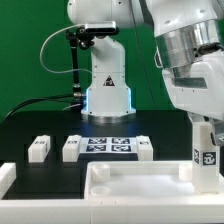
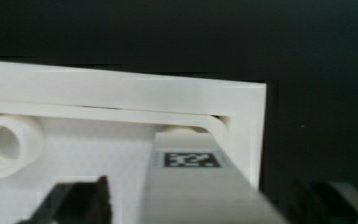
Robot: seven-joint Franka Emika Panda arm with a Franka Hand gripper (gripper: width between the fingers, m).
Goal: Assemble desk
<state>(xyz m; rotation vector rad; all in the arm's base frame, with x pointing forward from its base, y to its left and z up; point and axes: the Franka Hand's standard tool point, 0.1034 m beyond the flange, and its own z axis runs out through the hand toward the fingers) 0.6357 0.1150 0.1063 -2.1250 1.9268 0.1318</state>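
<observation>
The gripper (image 2: 208, 190) stands open — fingers either side of the tagged leg (image 2: 194, 150) (upright at the desk panel (image 2: 123, 90) corner).

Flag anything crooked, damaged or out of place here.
Nothing stands out. One leg stands upright at a corner of the desk panel, between the open fingers; three loose legs sit in a row beside the marker board.

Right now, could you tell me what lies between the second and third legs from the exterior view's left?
In the exterior view, the marker board lies between the second leg and third leg.
</observation>
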